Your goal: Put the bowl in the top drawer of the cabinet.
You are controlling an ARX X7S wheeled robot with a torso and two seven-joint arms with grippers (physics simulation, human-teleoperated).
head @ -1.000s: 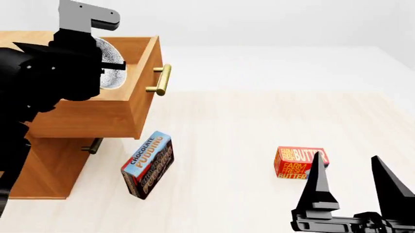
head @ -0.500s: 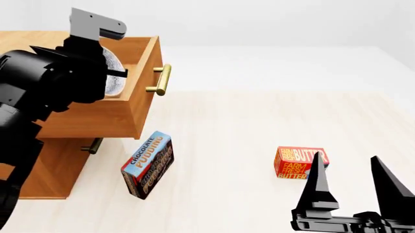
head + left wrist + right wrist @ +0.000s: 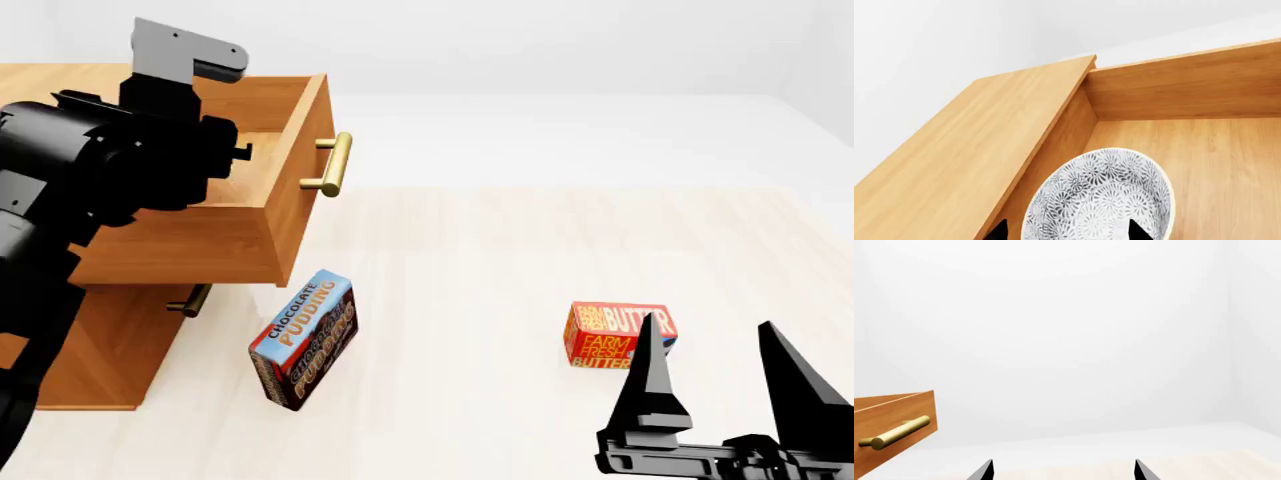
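In our left wrist view, the speckled bowl (image 3: pixel 1101 197) sits tilted inside the top drawer (image 3: pixel 1201 150), against its side wall, our left gripper (image 3: pixel 1066 231) spread either side of it. From the head view, our left arm hides the bowl; the right gripper (image 3: pixel 714 375) gapes near the butter box (image 3: pixel 617 334), well away from the cabinet (image 3: pixel 114 340). The right wrist view shows the drawer's brass handle (image 3: pixel 899 432).

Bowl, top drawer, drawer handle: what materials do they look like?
Bowl: likely glazed ceramic, white with a fine blue-grey floral print and a pale rim. Top drawer: light-brown wood, visible grain, matte. Handle: brass-looking metal bar, smooth with a soft sheen. It is a render, so these are only looks.
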